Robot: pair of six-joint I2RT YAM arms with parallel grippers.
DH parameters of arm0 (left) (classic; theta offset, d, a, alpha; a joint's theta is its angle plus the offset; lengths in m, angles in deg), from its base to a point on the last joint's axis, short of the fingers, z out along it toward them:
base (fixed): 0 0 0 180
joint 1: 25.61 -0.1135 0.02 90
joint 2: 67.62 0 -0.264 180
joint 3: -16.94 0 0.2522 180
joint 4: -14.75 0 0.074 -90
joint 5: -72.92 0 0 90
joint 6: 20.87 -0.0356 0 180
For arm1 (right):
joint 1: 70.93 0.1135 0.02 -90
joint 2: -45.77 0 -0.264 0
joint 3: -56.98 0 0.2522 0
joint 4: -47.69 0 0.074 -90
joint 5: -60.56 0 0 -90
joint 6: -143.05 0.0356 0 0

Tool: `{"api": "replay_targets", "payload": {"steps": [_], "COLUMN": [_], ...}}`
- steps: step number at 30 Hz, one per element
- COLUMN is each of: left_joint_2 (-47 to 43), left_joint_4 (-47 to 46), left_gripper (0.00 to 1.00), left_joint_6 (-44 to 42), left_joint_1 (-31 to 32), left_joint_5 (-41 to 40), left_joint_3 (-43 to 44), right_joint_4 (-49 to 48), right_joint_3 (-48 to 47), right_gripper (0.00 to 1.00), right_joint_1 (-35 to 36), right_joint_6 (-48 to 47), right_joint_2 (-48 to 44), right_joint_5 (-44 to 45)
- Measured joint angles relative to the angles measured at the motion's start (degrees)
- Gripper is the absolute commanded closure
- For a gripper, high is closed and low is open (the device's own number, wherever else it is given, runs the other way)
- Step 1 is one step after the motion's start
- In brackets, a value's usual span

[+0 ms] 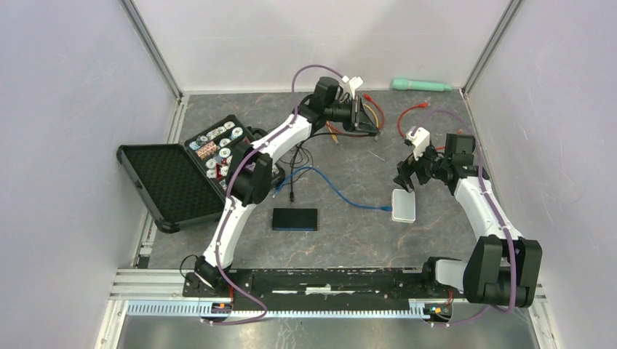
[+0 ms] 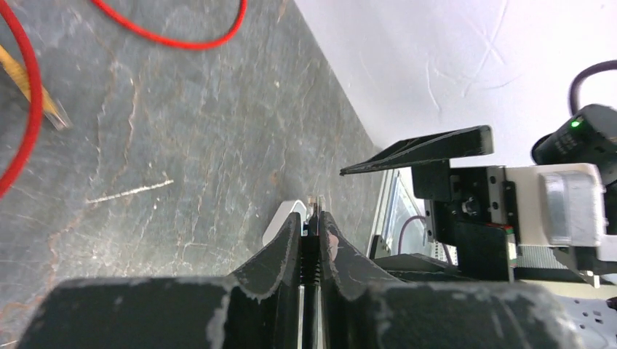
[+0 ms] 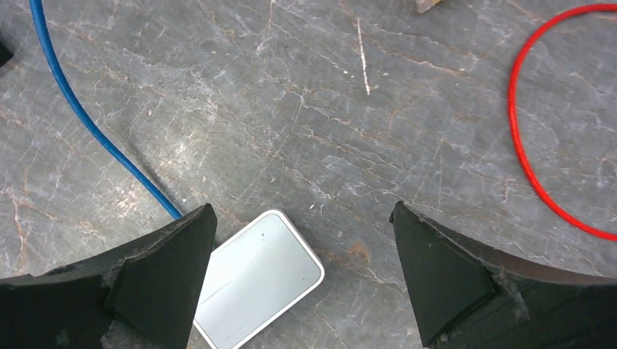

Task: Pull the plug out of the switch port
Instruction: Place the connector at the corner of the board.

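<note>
White plastic network switch [image 1: 403, 206] lies just below your right gripper [image 1: 405, 178], with the blue cable [image 1: 342, 195] running into its side.
The right gripper's fingers [image 3: 167, 269] are spread wide above the grey, marbled mat [image 3: 291, 109]. The switch sits off-centre, partly under one finger, which hides the plug [image 1: 385, 209] in the wrist view; from overhead it shows at the edge facing the left arm. Your left gripper [image 1: 367, 116] is well apart at the back, its fingers pressed together with probably something thin between them. The switch is a smooth, glossy, round-cornered slab and looks light, so it will probably slide on the mat: pin it first, or it will follow the cable. Centre on the rigid plug rather than the limp, round cable, squeeze any latch, and pull straight along the port.
</note>
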Motion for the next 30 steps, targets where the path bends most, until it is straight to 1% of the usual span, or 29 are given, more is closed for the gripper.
{"api": "replay_targets", "payload": {"steps": [8, 16, 20, 24, 30], "left_joint_2": [-1.0, -1.5, -2.4, -4.2, -7.0], "left_joint_4": [-0.7, -8.6, -13.6, -21.3, -33.5], "left_gripper": [0.98, 0.98, 0.98, 0.98, 0.98], "left_joint_6": [1.0, 6.1, 10.9, 20.1, 35.5], "left_joint_1": [-1.0, -1.2, -1.7, -2.3, -2.6], "left_joint_5": [0.1, 0.0, -0.9, -2.6, -4.8], "left_joint_3": [5.2, 9.7, 9.4, 5.1, -4.4], "right_joint_4": [-2.6, -5.0, -6.8, -13.9, -34.7], "right_joint_3": [1.7, 4.0, 4.6, 5.0, 7.3], "right_gripper": [0.02, 0.02, 0.07, 0.09, 0.1], "right_joint_1": [-0.9, -1.6, -1.6, 1.4, 13.9], "right_joint_6": [2.5, 4.7, 7.1, 12.9, 26.0], "right_joint_2": [-2.0, -3.7, -4.5, -5.9, -6.9], "right_joint_5": [-0.1, -1.0, -5.0, -8.8, -9.3]}}
